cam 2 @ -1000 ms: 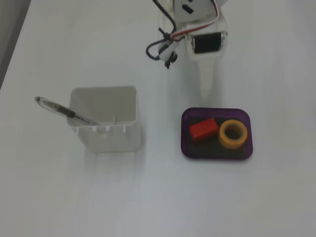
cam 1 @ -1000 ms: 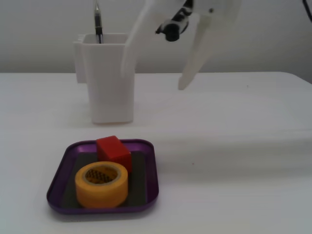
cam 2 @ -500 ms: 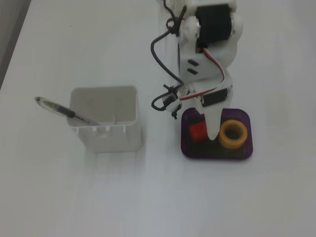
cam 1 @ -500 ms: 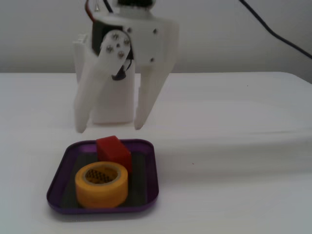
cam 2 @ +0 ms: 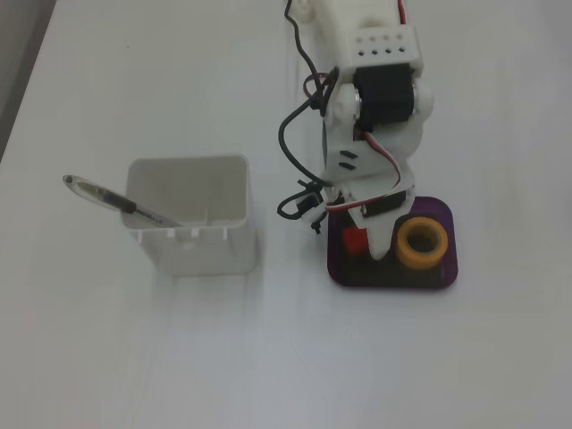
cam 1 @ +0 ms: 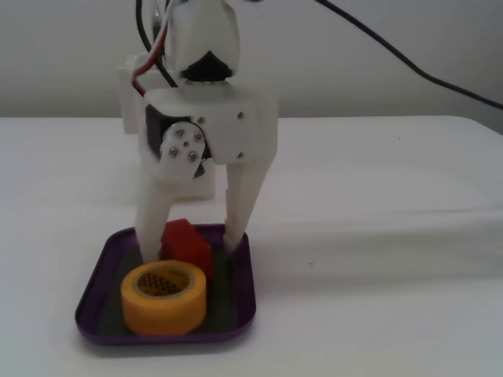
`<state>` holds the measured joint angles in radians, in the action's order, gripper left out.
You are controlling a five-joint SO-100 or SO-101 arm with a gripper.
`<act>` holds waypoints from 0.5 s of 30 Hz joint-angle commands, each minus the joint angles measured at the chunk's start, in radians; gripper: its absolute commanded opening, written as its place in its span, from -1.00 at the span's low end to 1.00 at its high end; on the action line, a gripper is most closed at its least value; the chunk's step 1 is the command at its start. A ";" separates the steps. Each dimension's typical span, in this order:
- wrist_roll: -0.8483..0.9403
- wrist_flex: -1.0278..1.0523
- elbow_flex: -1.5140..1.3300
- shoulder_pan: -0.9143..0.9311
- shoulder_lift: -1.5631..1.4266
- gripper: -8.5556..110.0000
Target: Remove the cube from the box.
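The red cube [cam 1: 187, 243] lies on the dark floor of the purple box [cam 1: 245, 302], towards its back. My white gripper [cam 1: 191, 248] reaches down into the box, open, one finger on each side of the cube. The left finger looks close against the cube; a gap shows at the right finger. In the fixed view from above, the cube [cam 2: 355, 243] shows at the left of the box [cam 2: 393, 282], partly under the gripper [cam 2: 360, 238]. Only one finger [cam 2: 382, 243] shows clearly there.
A yellow tape roll [cam 1: 163, 297] stands in the box in front of the cube; it also shows in the view from above [cam 2: 422, 243]. A tall white container [cam 2: 192, 223] with a pen [cam 2: 107, 198] stands left of the arm. Cables [cam 2: 295, 152] hang beside the arm.
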<state>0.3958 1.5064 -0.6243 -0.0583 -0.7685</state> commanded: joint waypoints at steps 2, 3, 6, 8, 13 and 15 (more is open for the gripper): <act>0.006 -0.021 0.037 -0.005 0.005 -0.68; 0.005 -0.028 0.037 -0.005 0.006 -0.72; 0.003 -0.035 0.038 -0.005 0.000 -0.84; 0.000 -0.041 0.038 -0.006 -0.003 -0.87; -0.009 -0.018 0.110 -0.011 -0.035 -0.86; -0.034 0.034 0.173 -0.011 -0.069 -0.86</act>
<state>0.3881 1.4972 -0.5538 -0.0660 -0.7517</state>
